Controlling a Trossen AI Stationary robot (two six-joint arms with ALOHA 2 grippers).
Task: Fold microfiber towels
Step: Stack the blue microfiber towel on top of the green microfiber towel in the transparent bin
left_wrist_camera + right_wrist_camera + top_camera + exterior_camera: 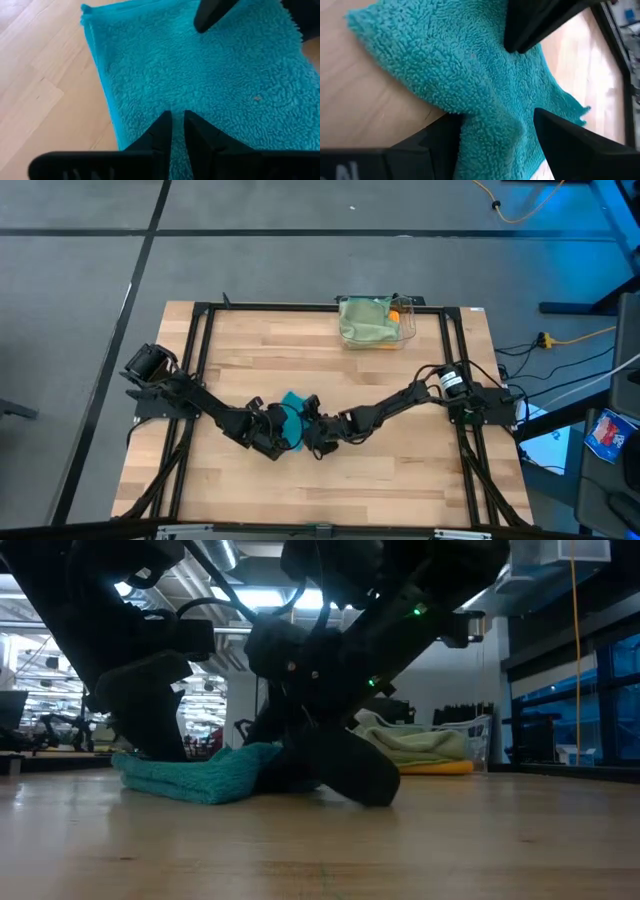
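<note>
A teal towel (292, 418) lies bunched on the wooden table (400, 480) near its middle, and shows in the low view as a low folded heap (200, 776). My left gripper (177, 120) slants down onto it, its fingers nearly shut on the pile. My right gripper (500, 132) comes from the table's right and is open, one finger (440, 142) on each side of a bunched part of the towel (492, 125); whether they touch it I cannot tell. One right finger (212, 14) shows in the left wrist view. My left gripper pinches a small ridge of the teal towel's upper surface (176, 107) between its two nearly shut fingers. They come slanting down from the table's left and near side. One layer or several, I cannot tell. The towel lies slack on the table.
A clear plastic bin (408, 330) stands at the table's far edge, right of the middle, holding a pale green cloth (365, 320) and an orange one (397, 308); it also shows in the low view (470, 735). Bare wood lies near and to both sides of the towel.
</note>
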